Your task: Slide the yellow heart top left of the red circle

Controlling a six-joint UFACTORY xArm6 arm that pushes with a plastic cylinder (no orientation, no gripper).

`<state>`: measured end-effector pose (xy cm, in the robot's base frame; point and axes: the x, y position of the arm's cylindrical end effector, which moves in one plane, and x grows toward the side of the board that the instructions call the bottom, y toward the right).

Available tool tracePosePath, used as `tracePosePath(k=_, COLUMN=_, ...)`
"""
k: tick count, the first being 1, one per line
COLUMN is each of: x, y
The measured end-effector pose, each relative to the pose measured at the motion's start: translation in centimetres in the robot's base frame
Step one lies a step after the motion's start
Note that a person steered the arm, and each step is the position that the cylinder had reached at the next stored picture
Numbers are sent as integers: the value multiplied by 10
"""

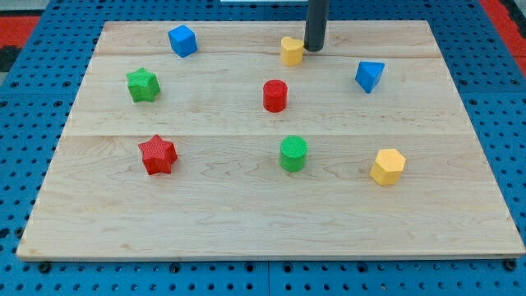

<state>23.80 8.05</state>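
Lighting: bright, even, diffuse, from overhead. Wooden board (pixel 271 205) evenly lit, no glare patches; faint sheen only. Shadows: short, soft, hugging each block's base, e.g. red circle (pixel 275 95) and green circle (pixel 293 154), falling slightly toward 6 o'clock. Focus: sharp across centre; mild softness toward the 12 o'clock edge. Colours saturated. Board edges taper toward 12 o'clock from perspective; no marked lens bending.

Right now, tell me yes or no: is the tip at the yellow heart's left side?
No. My tip sits against the yellow heart's right side.
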Motion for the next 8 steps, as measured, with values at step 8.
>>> tracePosePath(k=8, x=109, y=3)
